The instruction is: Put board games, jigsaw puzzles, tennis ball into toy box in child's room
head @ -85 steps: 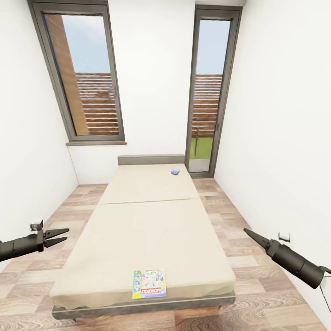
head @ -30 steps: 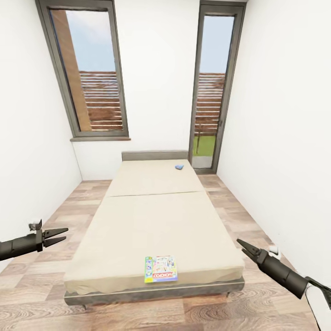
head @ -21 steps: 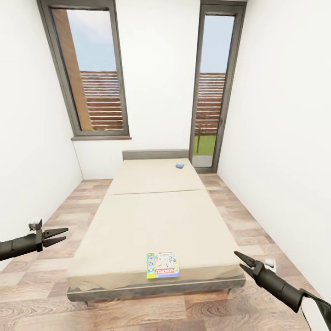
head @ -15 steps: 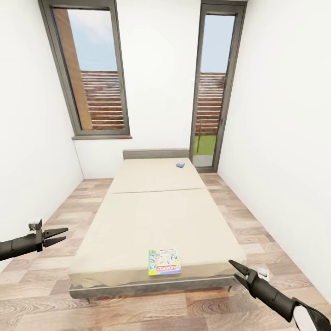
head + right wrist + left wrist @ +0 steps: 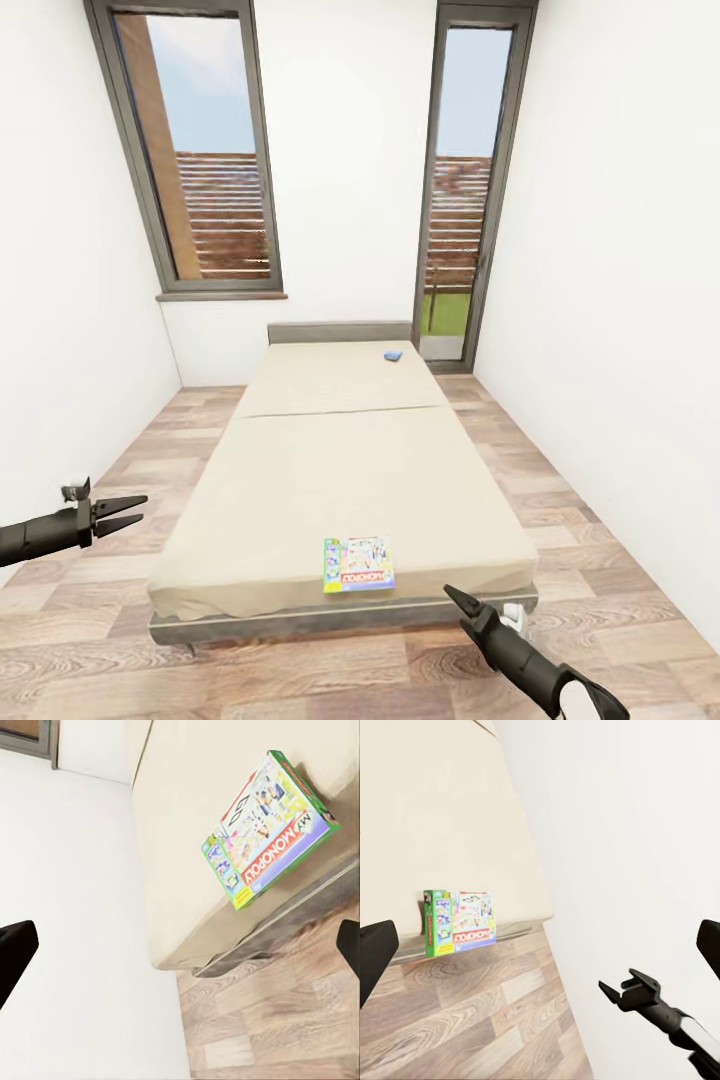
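Observation:
A colourful Monopoly board game (image 5: 358,565) lies flat on the beige bed (image 5: 340,460), close to its near edge; it also shows in the wrist views (image 5: 460,921) (image 5: 266,832). A small blue box (image 5: 393,355) rests at the bed's far end by the headboard. My left gripper (image 5: 122,513) hangs open over the floor, left of the bed. My right gripper (image 5: 455,598) is open just off the bed's near right corner, a short way right of the Monopoly box, and is seen from the left wrist too (image 5: 631,986). Neither gripper holds anything.
The bed runs down the middle of a narrow room with white walls. A window (image 5: 205,160) and a glass door (image 5: 460,190) are in the far wall. Strips of wood floor (image 5: 100,620) run along both sides and in front of the bed.
My right arm has swung left and down, from beside the right wall to the bed's near right corner. The view has shifted slightly. The left arm and the boxes stay put.

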`<state>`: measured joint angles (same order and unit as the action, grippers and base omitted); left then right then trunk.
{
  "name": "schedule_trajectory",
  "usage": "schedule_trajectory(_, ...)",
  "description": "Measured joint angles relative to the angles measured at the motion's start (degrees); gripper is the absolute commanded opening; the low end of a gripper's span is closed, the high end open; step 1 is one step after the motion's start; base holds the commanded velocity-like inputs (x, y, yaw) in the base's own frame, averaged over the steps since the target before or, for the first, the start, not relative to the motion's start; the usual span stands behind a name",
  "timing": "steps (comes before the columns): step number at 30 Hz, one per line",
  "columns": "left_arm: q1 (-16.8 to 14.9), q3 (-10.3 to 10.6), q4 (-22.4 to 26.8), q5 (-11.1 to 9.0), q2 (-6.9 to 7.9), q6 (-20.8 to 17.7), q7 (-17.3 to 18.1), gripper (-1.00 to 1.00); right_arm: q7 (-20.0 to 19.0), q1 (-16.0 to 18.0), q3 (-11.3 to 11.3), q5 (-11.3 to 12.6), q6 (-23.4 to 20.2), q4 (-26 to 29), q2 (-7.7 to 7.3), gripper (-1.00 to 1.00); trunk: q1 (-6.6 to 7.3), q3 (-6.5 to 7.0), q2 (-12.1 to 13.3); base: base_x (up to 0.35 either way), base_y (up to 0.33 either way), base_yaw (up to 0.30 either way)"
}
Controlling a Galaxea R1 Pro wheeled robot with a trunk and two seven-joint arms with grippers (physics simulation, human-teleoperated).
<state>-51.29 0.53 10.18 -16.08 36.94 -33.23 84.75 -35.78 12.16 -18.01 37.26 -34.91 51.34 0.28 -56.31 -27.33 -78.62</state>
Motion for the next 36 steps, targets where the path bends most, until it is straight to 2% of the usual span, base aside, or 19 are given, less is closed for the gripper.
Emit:
schedule_trajectory(4, 0.0, 0.0, 0.0, 0.0, 0.03, 0.0, 0.0, 1.0, 4.2, 0.1, 1.4, 0.2, 4.7, -0.2, 2.31, 1.0, -0.88, -0.72, -1.6, -0.002, 0.002, 0.0)
schedule_trajectory(5, 0.0, 0.0, 0.0, 0.0, 0.03, -0.1, 0.0, 1.0, 6.1, 0.2, 2.2, 0.2, 7.0, -0.2, 3.43, 1.0, -1.1, -0.9, -2.0, -0.023, 0.017, 0.0)
schedule_trajectory(9, 0.0, -0.1, 0.0, 0.0, 0.04, -0.1, 0.1, 1.0, 9.7, 0.7, 4.1, 0.2, 11.1, -0.3, 5.96, 1.0, -1.99, -1.61, -3.6, -0.085, 0.064, 0.0)
schedule_trajectory(10, 0.0, -0.1, 0.0, 0.0, 0.04, -0.1, 0.1, 1.0, 11.2, 1.3, 5.3, 0.2, 12.5, -0.3, 7.1, 1.0, -2.21, -1.79, -4.0, -0.134, 0.101, 0.0)
schedule_trajectory(14, 0.0, -0.1, 0.0, 0.0, 0.06, -0.1, 0.1, 1.0, 13.3, 2.4, 7.7, 0.4, 13.8, -0.4, 8.38, 1.0, -3.08, -2.51, -5.6, -0.092, 0.069, 0.0)
schedule_trajectory(15, 0.0, -0.1, 0.0, 0.0, 0.05, -0.1, 0.1, 1.0, 14.1, 2.9, 8.9, 0.6, 14.3, -0.4, 8.87, 1.0, -3.3, -2.69, -6.0, -0.036, 0.027, 0.0)
schedule_trajectory(23, 0.0, -0.1, 0.0, 0.0, 0.08, -0.1, 0.1, 1.0, 14.9, 3.5, 10.1, 0.8, 14.8, -0.5, 9.64, 1.0, -5.05, -4.13, -9.2, -0.013, 0.009, 0.0)
schedule_trajectory(36, 0.0, -0.1, 0.0, -0.1, 0.12, -1.4, 0.1, 1.0, 15.0, 3.5, 10.2, 0.9, 15.2, -1.1, 9.44, 1.0, -7.91, -6.46, -14.4, -0.001, 0.0, 0.0)
